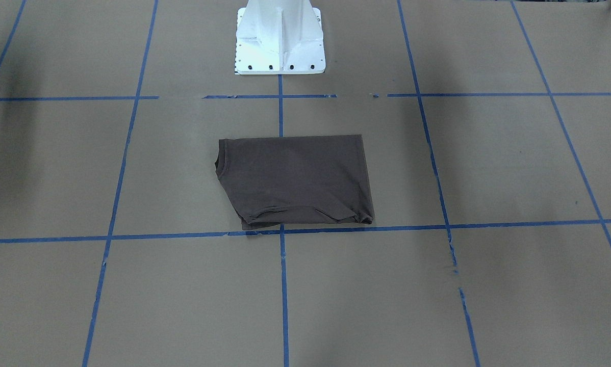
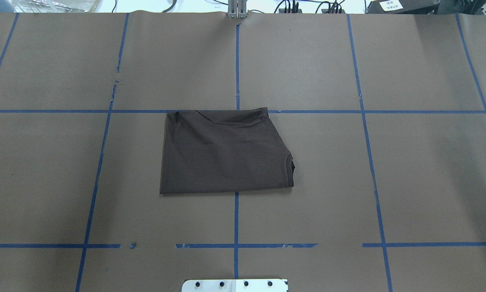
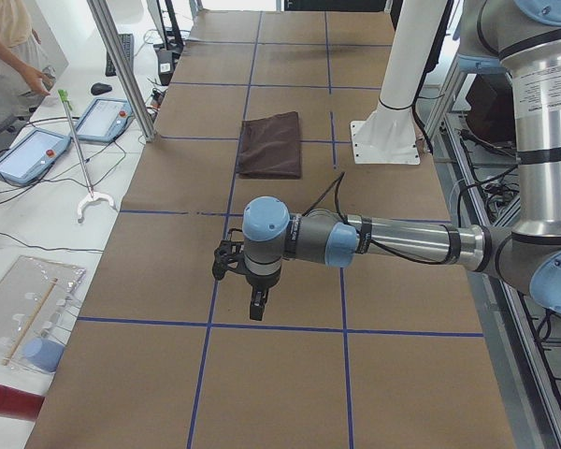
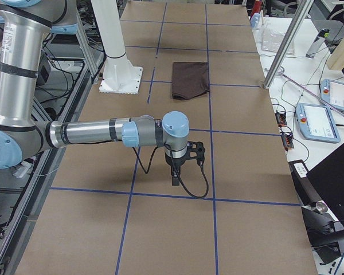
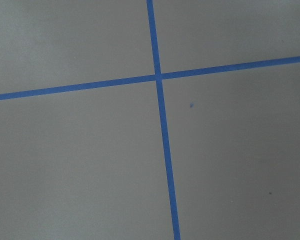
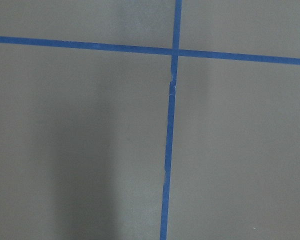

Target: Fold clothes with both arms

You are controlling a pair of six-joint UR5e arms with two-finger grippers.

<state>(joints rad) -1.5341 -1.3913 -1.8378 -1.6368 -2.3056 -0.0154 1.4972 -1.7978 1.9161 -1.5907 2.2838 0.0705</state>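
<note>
The folded dark brown T-shirt (image 2: pixel 224 154) lies flat on the worktop (image 2: pixel 389 182). My left fingers (image 3: pixel 256 305) and right fingers (image 4: pixel 175 176) hang well apart from it; open or closed, I cannot tell.

Dark brown T-shirt (image 2: pixel 224 154), apparently folded flat

We see brown tabletop (image 5: pixel 80 165), two blue tape lines (image 5: pixel 166 150) crossing above centre, a small blue fleck (image 5: pixel 191 105) near the crossing's lower right

Left gripper (image 3: pixel 255 311) and right gripper (image 4: pixel 175 179) downward, open-or-closed state unclear.
</note>
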